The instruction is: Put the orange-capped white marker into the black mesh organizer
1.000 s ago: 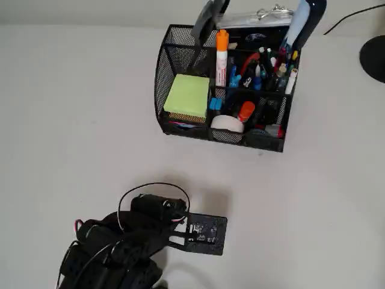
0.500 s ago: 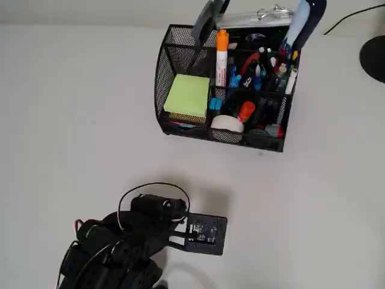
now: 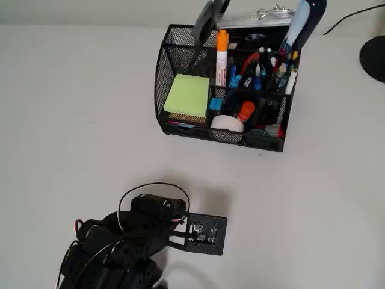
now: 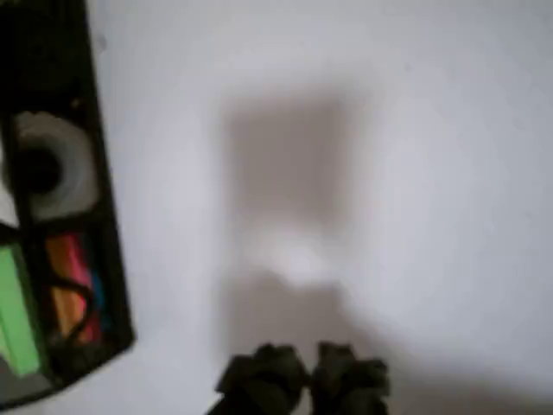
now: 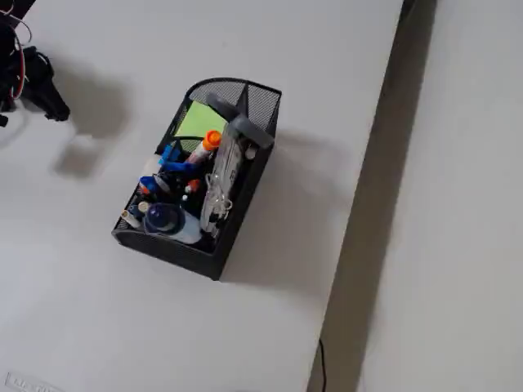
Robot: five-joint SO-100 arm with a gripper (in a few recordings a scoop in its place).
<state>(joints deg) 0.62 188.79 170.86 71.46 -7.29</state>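
Orange-capped white marker (image 3: 221,58): standing inside the black mesh organizer (image 3: 180,130), in a rear compartment beside the pens; seen too in the fixed view (image 5: 205,149).
Marker long axis: close to upright, tilted a little; orange cap up, white barrel with red printing going down into the compartment; lower end hidden behind the mesh divider.
Marker contact: free of the fingers, well apart from the arm.
Black mesh organizer: near the far edge of the surface (image 3: 72,120) in the overhead view, curved side to picture-left; in the fixed view (image 5: 249,175) close to the surface's right edge.
Organizer contents: green sticky-note pad (image 3: 187,96) in the front left compartment, white tape roll (image 3: 227,123) in front, a crowd of blue and red pens (image 3: 260,69) to picture-right of the marker, a clipped badge holder (image 3: 258,17) at the back.
Arm (image 3: 129,241): low over the near part of the surface in the overhead view, at the bottom edge of the picture, folded, with a circuit board (image 3: 203,233) facing up.
Fingers (image 4: 302,379): dark and blurred at the bottom of the wrist view, tips side by side and apparently touching, empty; over bare surface.
Wrist view, left edge: a corner of the organizer (image 4: 108,259), tape roll and coloured notes inside, blurred.
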